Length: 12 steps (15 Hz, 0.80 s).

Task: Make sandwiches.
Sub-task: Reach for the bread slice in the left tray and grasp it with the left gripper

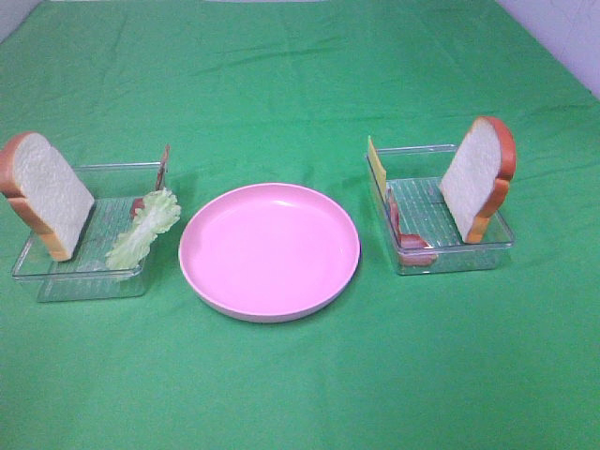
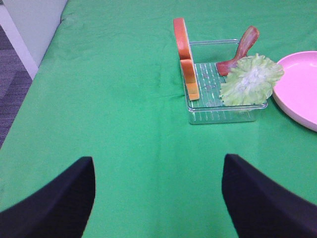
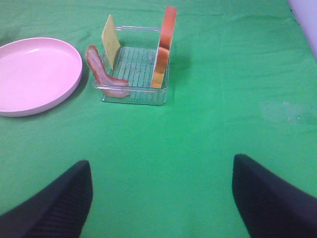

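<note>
Pink plate, green cloth, pale green lettuce.

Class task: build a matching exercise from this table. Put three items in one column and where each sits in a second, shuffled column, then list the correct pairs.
Things:
1. cheese square
2. pink plate
3. lettuce leaf

Places:
A. in the left clear tray, draped over its edge
B. on the cloth between the two trays
C. in the right clear tray, standing against a wall

Pairs: 1-C, 2-B, 3-A
</note>
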Each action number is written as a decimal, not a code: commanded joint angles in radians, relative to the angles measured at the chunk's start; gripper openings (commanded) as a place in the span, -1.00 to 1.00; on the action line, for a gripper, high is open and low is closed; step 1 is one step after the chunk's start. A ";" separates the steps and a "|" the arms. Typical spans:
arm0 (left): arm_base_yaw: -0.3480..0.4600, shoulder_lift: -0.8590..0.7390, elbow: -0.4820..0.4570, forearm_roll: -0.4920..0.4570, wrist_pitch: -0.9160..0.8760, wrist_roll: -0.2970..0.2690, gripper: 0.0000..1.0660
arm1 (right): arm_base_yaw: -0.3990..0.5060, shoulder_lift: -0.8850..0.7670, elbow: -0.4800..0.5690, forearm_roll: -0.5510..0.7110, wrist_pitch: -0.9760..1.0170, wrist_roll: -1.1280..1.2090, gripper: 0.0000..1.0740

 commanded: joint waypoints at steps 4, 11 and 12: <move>0.002 -0.021 0.006 -0.004 -0.012 -0.001 0.30 | -0.004 -0.014 0.003 0.000 -0.006 -0.012 0.37; 0.002 -0.021 0.006 -0.002 -0.013 -0.001 0.30 | -0.004 -0.014 0.003 0.000 -0.006 -0.012 0.37; 0.002 -0.021 0.006 -0.002 -0.013 -0.001 0.30 | -0.004 -0.014 0.003 0.000 -0.006 -0.012 0.37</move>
